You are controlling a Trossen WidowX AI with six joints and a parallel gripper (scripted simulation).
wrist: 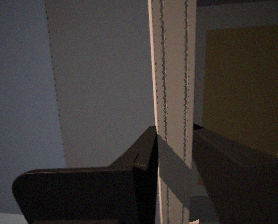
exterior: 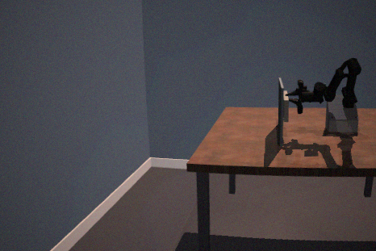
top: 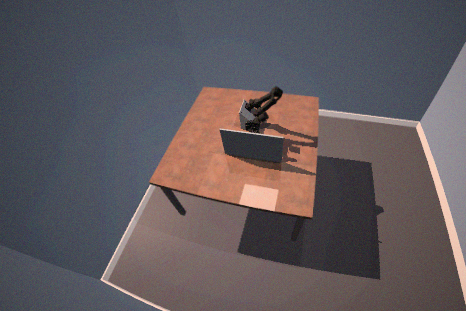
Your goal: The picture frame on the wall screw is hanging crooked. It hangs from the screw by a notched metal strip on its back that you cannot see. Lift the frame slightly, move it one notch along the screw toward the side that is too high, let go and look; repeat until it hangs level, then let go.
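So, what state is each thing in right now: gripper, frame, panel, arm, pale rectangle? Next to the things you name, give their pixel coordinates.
Gripper (top: 252, 130) (exterior: 287, 98) (wrist: 171, 131): shut on the picture frame.
Picture frame (exterior: 286, 111) (wrist: 175, 75): held by its edge, at the panel; whether level, cannot tell.
Panel (top: 251, 146) (exterior: 281, 115): upright on the table (top: 200, 137) (exterior: 238, 131).
Arm (top: 274, 94) (exterior: 353, 66): bent, reaching to the frame.
Pale rectangle (top: 258, 197): flat on the table.
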